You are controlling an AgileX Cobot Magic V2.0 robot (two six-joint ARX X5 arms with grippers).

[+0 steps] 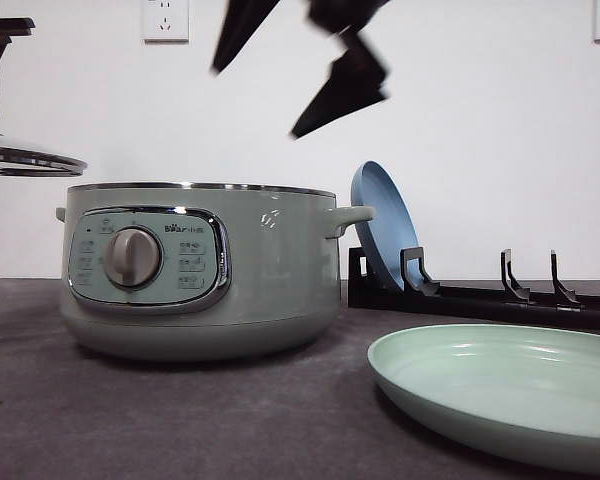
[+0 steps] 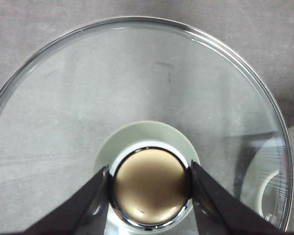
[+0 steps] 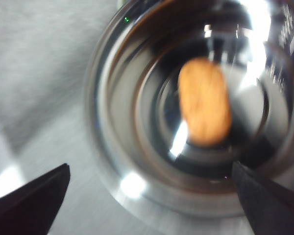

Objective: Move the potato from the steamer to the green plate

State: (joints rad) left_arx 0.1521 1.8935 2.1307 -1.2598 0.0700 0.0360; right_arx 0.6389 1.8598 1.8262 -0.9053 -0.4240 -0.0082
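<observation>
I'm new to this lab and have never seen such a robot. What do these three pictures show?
A two-armed robot with cameras. The front view looks across a dark table: a steamer, a green plate, and a blue plate in a rack. The left wrist camera looks down at the left gripper, shut on the knob of the glass lid, lifted off. The right wrist camera shows the right gripper, open above the steamer's metal bowl, where the potato lies.

The right gripper (image 1: 300,75) is showing as matte black, blurred, wedge-shaped fingers tapering to points, while the left gripper (image 2: 150,182) is showing two black, flat-faced, angular fingers (image 2: 83,205) whose inner edges are perhaps catching a faint grey sheen.
</observation>
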